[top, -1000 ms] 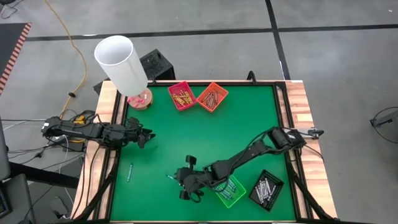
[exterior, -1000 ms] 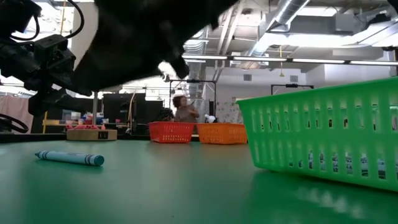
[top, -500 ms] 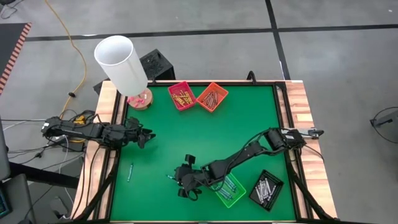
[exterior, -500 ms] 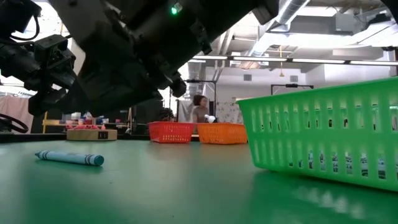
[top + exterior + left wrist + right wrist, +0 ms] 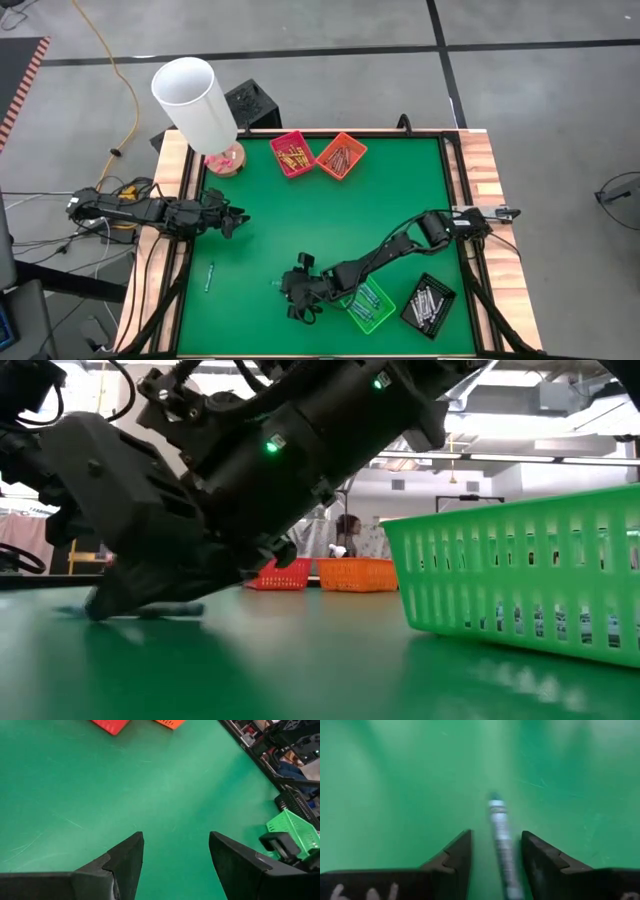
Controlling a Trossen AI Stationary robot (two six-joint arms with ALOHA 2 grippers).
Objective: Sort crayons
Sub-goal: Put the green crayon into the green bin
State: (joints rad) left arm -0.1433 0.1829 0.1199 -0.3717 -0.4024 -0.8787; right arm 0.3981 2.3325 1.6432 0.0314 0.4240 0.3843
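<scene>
Crayon, thin paper-wrapped stick, between spread right tool fingers.

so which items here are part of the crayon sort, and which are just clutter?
Job:
- teal crayon between open right gripper fingers
- second teal crayon on mat
- red, orange, green, black plastic trays

Clutter:
- white cylinder
- yellow cable

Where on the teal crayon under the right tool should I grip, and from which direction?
Grip the thin teal paper-wrapped crayon mid-shaft, coming down at a slant. It lies flat on the green table mat, already lined up between the open right tool's fingers, so they close across its narrow width.
</scene>
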